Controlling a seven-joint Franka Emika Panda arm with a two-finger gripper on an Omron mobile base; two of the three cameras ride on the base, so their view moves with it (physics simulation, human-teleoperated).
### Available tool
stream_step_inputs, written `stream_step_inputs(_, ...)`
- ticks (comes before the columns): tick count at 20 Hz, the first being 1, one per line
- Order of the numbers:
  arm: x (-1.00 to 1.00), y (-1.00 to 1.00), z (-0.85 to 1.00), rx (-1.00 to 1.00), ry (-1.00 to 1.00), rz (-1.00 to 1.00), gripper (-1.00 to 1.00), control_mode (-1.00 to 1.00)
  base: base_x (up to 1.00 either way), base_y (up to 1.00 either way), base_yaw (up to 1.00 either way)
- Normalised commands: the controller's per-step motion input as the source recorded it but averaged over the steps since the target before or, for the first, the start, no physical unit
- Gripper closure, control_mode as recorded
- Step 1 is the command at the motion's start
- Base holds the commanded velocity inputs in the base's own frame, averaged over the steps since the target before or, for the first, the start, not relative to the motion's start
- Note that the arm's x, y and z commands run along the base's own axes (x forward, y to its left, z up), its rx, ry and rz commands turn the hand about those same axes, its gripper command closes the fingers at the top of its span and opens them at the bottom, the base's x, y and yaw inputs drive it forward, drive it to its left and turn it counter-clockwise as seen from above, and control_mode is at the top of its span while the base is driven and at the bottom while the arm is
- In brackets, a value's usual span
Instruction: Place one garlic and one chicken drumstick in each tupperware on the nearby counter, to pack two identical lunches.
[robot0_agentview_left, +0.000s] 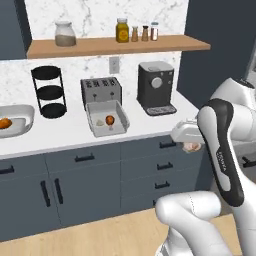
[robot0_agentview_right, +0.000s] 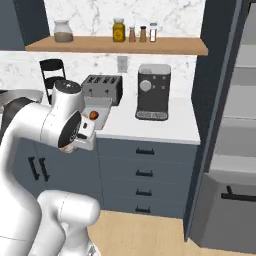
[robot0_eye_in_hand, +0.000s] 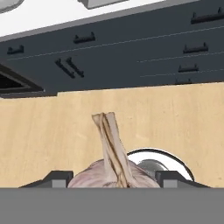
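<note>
My gripper (robot0_eye_in_hand: 113, 180) is shut on a garlic (robot0_eye_in_hand: 109, 168), whose dry stalk sticks up between the two fingertips (robot0_eye_in_hand: 57, 177). In the left base view the gripper (robot0_agentview_left: 188, 144) hangs in front of the counter (robot0_agentview_left: 65, 135), off its right end, with the garlic (robot0_agentview_left: 192, 146) showing under the hand. The rectangular tupperware (robot0_agentview_left: 120, 116) holds another garlic (robot0_agentview_left: 100, 121) and a chicken drumstick (robot0_agentview_left: 110, 120). The oval tupperware (robot0_agentview_left: 22, 112) at the far left holds a second chicken drumstick (robot0_agentview_left: 5, 123). From the right base, the arm hides part of the rectangular tupperware (robot0_agentview_right: 102, 105) and its drumstick (robot0_agentview_right: 93, 115).
A toaster (robot0_agentview_left: 101, 90) stands right behind the rectangular container, a coffee machine (robot0_agentview_left: 156, 87) to its right and a black tiered rack (robot0_agentview_left: 49, 92) to its left. Jars line the wooden shelf (robot0_agentview_left: 115, 46). Drawers with black handles (robot0_eye_in_hand: 85, 38) face the hand, above a wooden floor.
</note>
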Motion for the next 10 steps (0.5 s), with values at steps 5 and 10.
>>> stream_step_inputs(5, 0.0, 0.0, 0.0, 0.0, 0.0, 0.0, 1.0, 1.0, 0.02, 1.0, 0.27)
stream_step_inputs(10, 0.0, 0.0, 0.0, 0.0, 0.0, 0.0, 1.0, 1.0, 0.29, 0.93, 0.06)
